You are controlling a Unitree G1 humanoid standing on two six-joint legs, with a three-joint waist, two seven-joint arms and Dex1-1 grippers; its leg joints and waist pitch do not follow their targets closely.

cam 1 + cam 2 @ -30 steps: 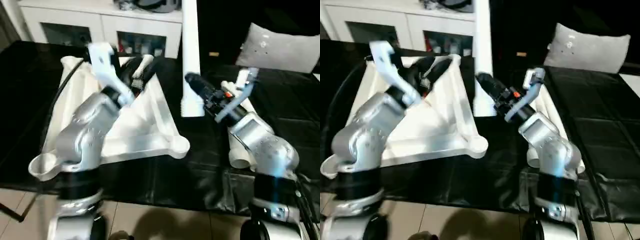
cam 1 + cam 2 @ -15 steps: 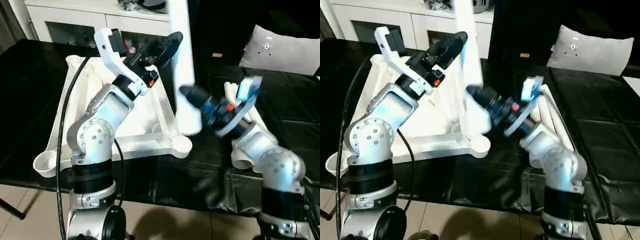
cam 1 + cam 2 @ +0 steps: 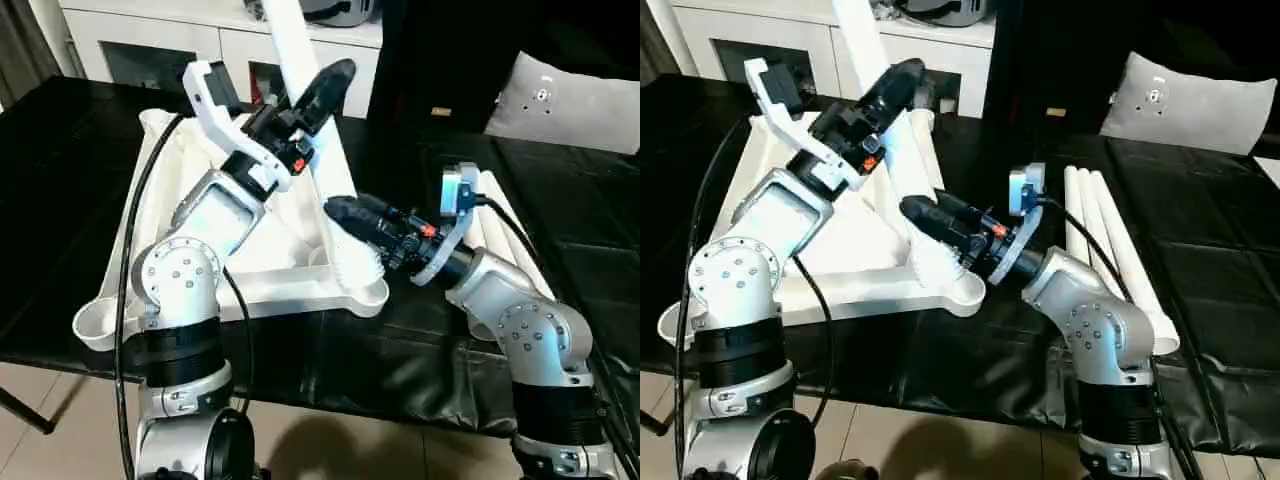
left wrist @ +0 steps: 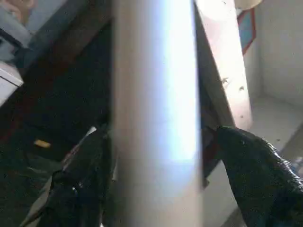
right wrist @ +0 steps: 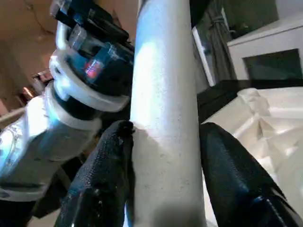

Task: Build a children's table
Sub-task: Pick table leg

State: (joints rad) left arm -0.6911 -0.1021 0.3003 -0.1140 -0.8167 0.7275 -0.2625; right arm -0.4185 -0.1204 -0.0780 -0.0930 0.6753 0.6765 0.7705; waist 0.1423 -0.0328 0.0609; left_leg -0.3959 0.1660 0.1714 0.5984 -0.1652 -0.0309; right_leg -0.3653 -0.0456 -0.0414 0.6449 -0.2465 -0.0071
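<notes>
Pincers both clamp one white table leg [image 3: 305, 85]: the right pincer [image 3: 350, 218] low, the left pincer [image 3: 318, 92] higher. Beneath the right pincer, its foot hangs in the air near the upturned tabletop's [image 3: 170, 230] corner socket [image 3: 368, 293].

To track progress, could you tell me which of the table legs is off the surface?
The leg slanting up over the tabletop, between both grippers' fingers; the other legs lie flat together beside it.
</notes>
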